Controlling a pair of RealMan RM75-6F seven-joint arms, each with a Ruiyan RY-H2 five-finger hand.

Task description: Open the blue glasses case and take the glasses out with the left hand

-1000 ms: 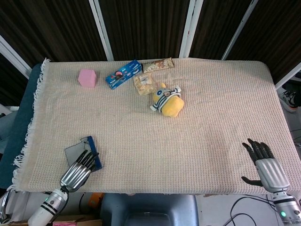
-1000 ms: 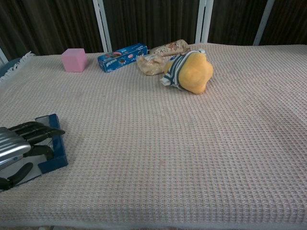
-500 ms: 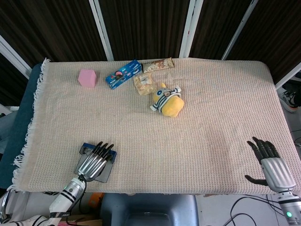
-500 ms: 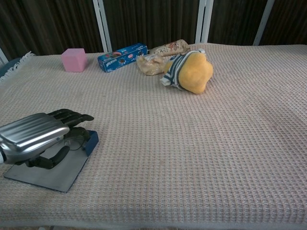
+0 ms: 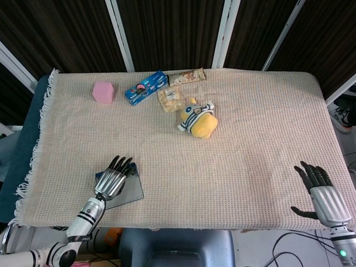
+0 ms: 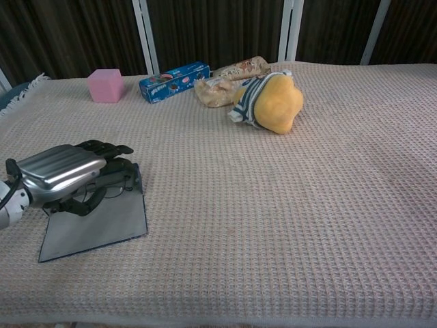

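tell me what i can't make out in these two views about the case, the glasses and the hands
- Glasses: both views, hidden under the left hand; only thin dark lines show, and a hold cannot be told.
- Blue glasses case: the hand covers its far end; only the grey flap shows.
- Right hand: outside the chest view.
- Snack wrappers: print too small.

Left hand (image 6: pixel 65 179): ribbed silver shell over the back, black fingers (image 6: pixel 109 147), black palm underside. Its wrist was silver with black bands, white forearm segment behind it in the head view. Right hand (image 5: pixel 322 196) was the same build: ribbed silver back plate, black fingers and thumb, silver wrist with dark band. A small green light showed on the right forearm, black cables trailing beside it.
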